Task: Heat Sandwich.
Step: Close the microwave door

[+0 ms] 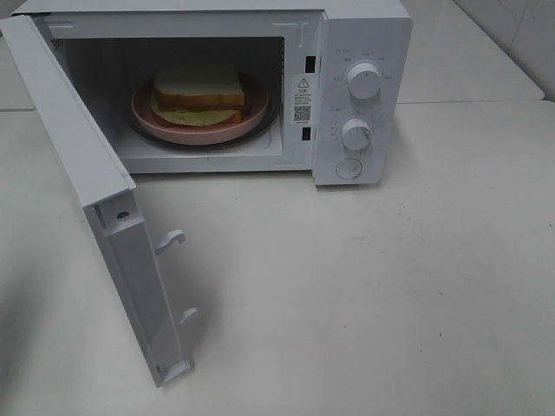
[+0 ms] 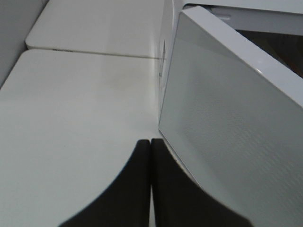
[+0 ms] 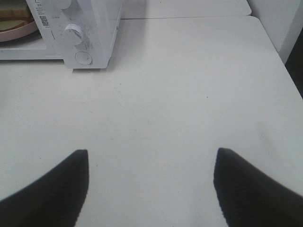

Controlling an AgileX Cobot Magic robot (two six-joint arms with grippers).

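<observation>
The sandwich (image 1: 198, 94), thick white bread with brown crust and a green leaf layer, lies on a round pink plate (image 1: 204, 128) inside the white microwave (image 1: 360, 35). Its door (image 1: 82, 173) stands swung wide open toward the front left. A sliver of the sandwich (image 3: 12, 13) and plate (image 3: 21, 32) shows in the right wrist view. My left gripper (image 2: 150, 144) is shut, empty, its tips well away from the outer face of the door (image 2: 227, 113). My right gripper (image 3: 151, 158) hangs open over bare table, to the right of the microwave. Neither arm shows in the high view.
Two dials (image 1: 364, 80) (image 1: 355, 134) and a round button (image 1: 348, 168) sit on the microwave's right panel. Two latch hooks (image 1: 171, 238) stick out from the door's free edge. The white table (image 1: 390, 295) has a seam behind the microwave.
</observation>
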